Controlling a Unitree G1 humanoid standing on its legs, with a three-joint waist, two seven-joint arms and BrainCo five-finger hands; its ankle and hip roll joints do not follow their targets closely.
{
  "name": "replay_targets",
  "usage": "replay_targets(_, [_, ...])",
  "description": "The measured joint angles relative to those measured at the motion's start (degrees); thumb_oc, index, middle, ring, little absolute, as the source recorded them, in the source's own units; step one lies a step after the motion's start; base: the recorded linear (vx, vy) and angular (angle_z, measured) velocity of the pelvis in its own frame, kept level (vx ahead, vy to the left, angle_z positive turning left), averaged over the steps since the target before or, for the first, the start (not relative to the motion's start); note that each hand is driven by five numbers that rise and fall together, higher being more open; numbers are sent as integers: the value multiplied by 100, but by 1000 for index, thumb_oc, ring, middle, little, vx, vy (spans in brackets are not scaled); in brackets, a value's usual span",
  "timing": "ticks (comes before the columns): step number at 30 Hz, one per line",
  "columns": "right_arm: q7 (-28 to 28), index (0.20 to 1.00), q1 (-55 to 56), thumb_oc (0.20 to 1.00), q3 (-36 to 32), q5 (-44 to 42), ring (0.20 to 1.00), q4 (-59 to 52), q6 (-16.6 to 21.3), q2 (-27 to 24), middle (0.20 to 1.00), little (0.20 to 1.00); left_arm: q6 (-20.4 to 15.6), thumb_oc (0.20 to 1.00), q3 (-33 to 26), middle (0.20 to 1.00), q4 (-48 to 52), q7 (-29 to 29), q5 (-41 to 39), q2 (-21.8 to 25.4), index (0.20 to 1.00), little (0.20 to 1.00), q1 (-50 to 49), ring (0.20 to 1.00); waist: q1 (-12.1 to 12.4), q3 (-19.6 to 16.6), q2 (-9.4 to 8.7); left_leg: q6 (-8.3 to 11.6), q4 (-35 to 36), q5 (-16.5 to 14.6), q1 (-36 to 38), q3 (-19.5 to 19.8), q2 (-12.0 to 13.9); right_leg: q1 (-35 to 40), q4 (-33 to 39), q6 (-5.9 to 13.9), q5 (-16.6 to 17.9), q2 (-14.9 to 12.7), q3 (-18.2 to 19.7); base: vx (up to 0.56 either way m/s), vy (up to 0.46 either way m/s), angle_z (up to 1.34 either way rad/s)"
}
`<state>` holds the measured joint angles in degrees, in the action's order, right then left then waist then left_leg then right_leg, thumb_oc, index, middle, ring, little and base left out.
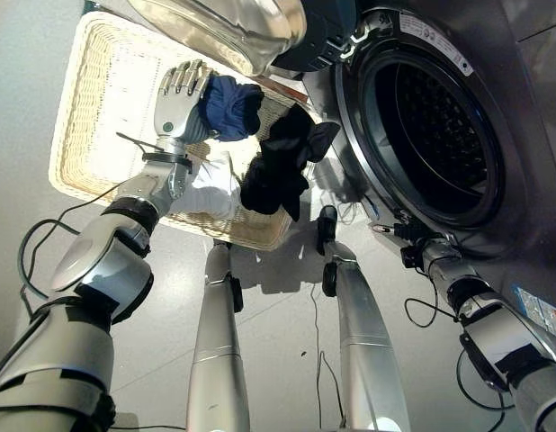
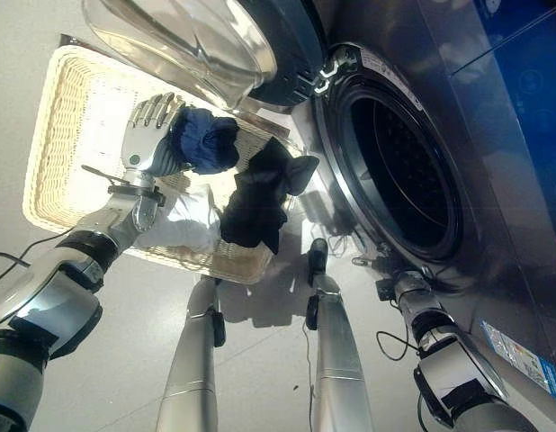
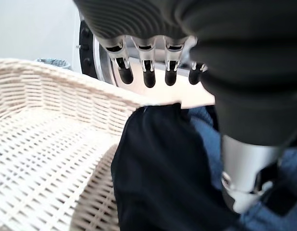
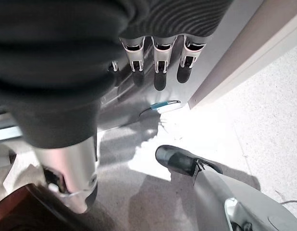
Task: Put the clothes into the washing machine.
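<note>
Left hand [image 1: 181,106] reaches for blue garment [image 1: 231,106] in basket [image 1: 94,117].

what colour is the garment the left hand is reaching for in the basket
Dark blue garment, clearest in the left eye view, beside a black one.

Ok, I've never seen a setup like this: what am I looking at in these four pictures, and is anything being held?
A humanoid robot stands looking down. Two pictures come from cameras in its head, two from cameras on its wrists. On the floor lies a wicker basket beside a washing machine with its door swung open and the drum showing. The left hand is over the basket, fingers open beside a blue garment, not holding it. A black garment hangs over the basket's edge, next to white cloth. The right hand hangs open by the machine's front, holding nothing.
</note>
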<state>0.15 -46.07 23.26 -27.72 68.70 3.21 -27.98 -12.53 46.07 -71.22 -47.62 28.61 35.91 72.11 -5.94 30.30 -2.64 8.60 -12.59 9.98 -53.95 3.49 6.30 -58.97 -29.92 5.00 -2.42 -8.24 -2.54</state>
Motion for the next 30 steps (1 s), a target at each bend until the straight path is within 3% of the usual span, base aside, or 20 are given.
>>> replay_targets(4, [-29,1000,-101,1000,48,-37,1000,0,24,0,1000,1000,-5,1000,10,1000,-122,203,-6,3,1000,1000,152,1000,-48,-6,-18,-25,-11,-16,-122,-1,0,-127,-13,15,-9,0,3,0,0,0])
replay_targets(15, [-30,1000,-323,1000,202,-114,1000,1,37,-15,1000,1000,-11,1000,242,1000,-290,1442,-323,-9,1000,1000,446,1000,-114,-10,-49,7,-25,-7,-279,-11,2,-284,-9,-1,4,5,13,0,0,0])
replay_targets(24, [-27,1000,-356,1000,219,-117,1000,0,76,-23,1000,1000,-19,1000,238,1000,-302,1762,-522,-5,1000,1000,535,1000,-114,-13,-55,8,-29,-6,-321,-12,1,-326,-22,-8,10,5,15,0,0,0])
replay_targets(25, [-27,1000,-356,1000,220,-117,1000,0,105,-23,1000,1000,-12,357,236,357,-303,1797,-521,-5,357,357,538,357,-115,-14,-55,8,-28,-6,-322,-11,3,-328,-24,-7,10,6,14,0,0,0])
replay_targets(26, [-26,1000,-357,1000,220,-118,1000,0,120,-24,1000,1000,-13,200,235,200,-303,1833,-520,-5,200,200,541,200,-115,-14,-56,8,-28,-6,-325,-11,5,-330,-24,-6,10,8,14,0,0,0])
replay_targets(30, [-27,1000,-368,1000,220,-169,1000,-2,153,-26,1000,1000,-64,200,236,200,-299,1886,-530,-5,200,200,579,200,-120,-15,-57,8,-37,-6,-353,-12,6,-354,-24,-7,10,10,13,0,0,0])
